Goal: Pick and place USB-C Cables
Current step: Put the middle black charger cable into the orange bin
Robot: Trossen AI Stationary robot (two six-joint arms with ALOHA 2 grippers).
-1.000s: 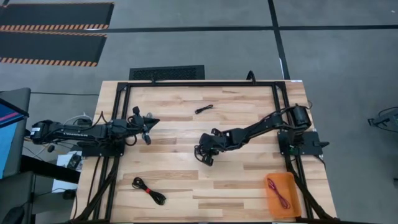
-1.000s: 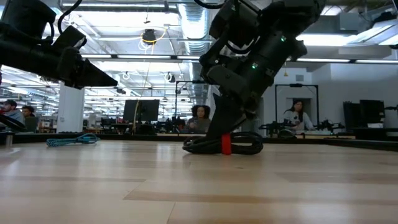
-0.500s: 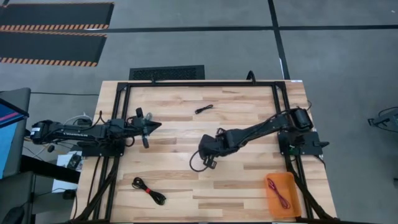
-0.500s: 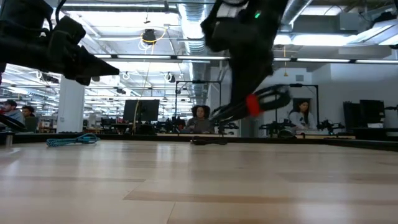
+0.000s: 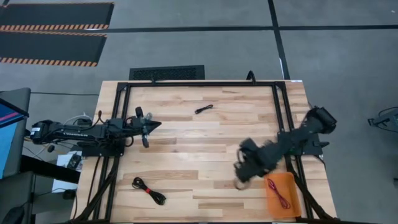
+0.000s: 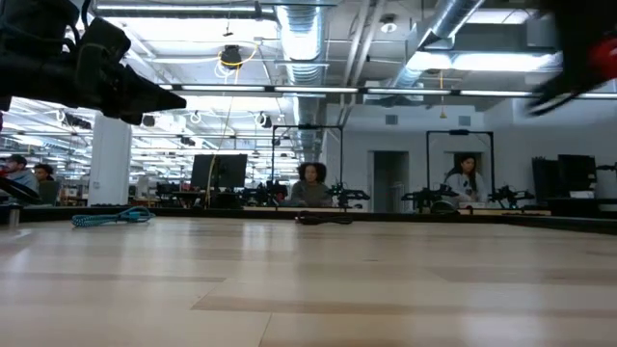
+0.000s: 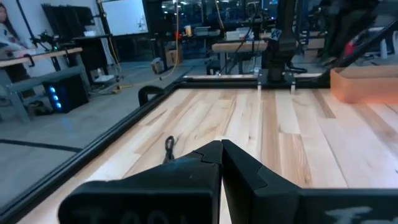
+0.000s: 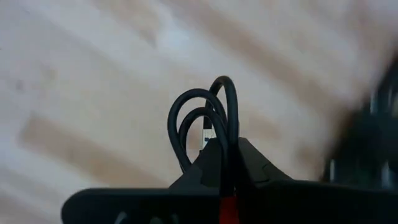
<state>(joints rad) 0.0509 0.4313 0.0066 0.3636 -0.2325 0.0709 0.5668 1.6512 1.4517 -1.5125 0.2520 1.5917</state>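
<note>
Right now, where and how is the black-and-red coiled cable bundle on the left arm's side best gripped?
Grip the black-and-red coiled cable bundle at its red middle, where the strands look bunched, coming straight down because it lies flat on the wooden table. It lies diagonally, so close across it. The shut left end effector seems nearer; the right end effector holds a black cable.

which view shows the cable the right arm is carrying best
The right wrist view: black cable loops stick up from the shut right pincer. The high view shows only a blur at that pincer; the other two views show nothing clear of it.
</note>
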